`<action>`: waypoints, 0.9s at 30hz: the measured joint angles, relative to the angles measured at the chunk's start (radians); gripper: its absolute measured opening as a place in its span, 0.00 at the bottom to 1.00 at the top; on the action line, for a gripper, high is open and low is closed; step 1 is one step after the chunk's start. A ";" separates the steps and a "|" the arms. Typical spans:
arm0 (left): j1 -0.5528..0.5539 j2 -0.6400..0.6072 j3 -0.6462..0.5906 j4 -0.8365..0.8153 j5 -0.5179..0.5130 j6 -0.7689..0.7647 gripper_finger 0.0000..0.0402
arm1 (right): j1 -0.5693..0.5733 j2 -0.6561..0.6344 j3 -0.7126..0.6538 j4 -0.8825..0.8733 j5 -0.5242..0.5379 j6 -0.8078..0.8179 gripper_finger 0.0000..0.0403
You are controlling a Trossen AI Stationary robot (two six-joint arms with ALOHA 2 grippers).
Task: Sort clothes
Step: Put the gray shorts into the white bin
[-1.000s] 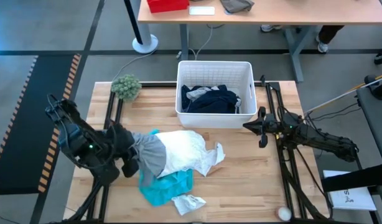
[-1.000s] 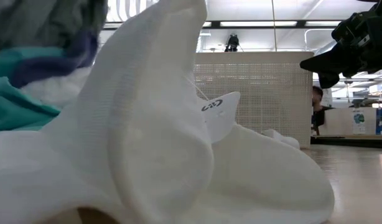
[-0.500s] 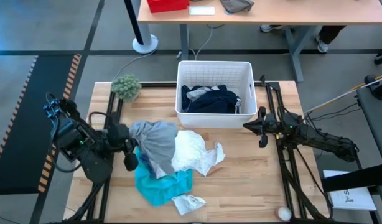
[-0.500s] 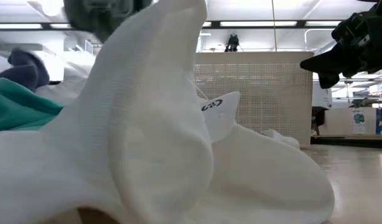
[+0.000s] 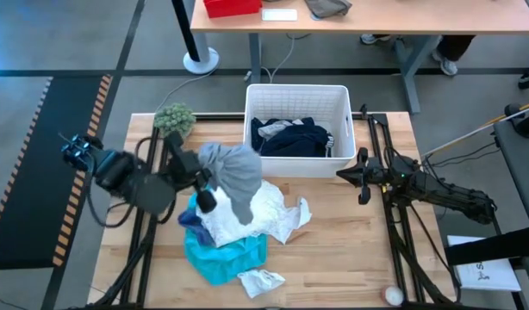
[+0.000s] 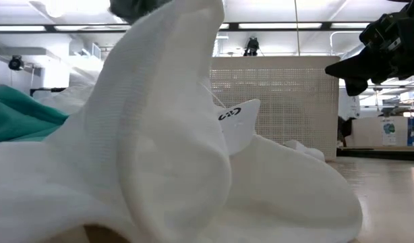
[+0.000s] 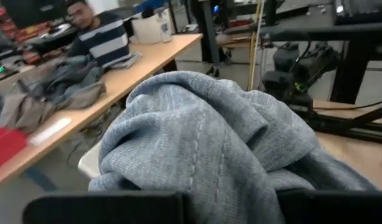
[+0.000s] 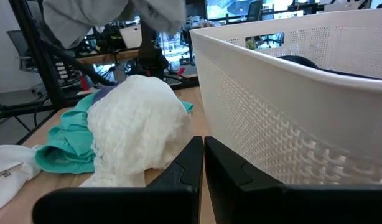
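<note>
Your left gripper point(image 5: 198, 176) was clamped on the grey garment point(image 5: 234, 172), which hung lifted above the pile and just short of the near wall of the white bin point(image 5: 286, 167); in the left wrist view the grey cloth point(image 7: 216, 149) filled the lower middle of the picture, bunched over the fingers, so you could not see how much of it trailed below. To do this step well, I judged you needed to carry the grey piece high enough for its hanging tail to pass the bin's rim without snagging, bring it fully over the bin's inside before letting go, and watch that it did not drag the white garment point(image 5: 256, 211) beneath it along. Your right gripper point(image 5: 362, 179) waited with its fingers pressed together and holding nothing, above the table beside the bin's right wall. Counting outward from the grip, you had one grey garment in the air, one white garment heaped on the table under it, one turquoise garment point(image 5: 226, 257) lying partly beneath the white one with a bit of darker blue cloth at its left edge, and one small white sock point(image 5: 260, 280) at the near edge of the pile. One dark navy garment point(image 5: 290, 138) already lay inside the single bin. One fuzzy green ball point(image 5: 175, 120) sat at the table's far left corner, well apart from the pile.
</note>
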 joint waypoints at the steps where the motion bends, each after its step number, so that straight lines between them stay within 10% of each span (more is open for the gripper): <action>1: 0.029 0.000 0.000 0.054 0.035 0.058 0.08 | 0.000 0.000 0.000 0.000 0.000 0.000 0.00; 10: 0.331 0.001 0.000 0.342 0.361 0.352 0.08 | 0.000 0.000 0.000 0.000 0.000 0.000 0.00; 27: 0.811 0.225 -0.002 0.562 0.885 0.381 0.08 | 0.000 0.000 0.000 0.000 0.000 0.000 0.00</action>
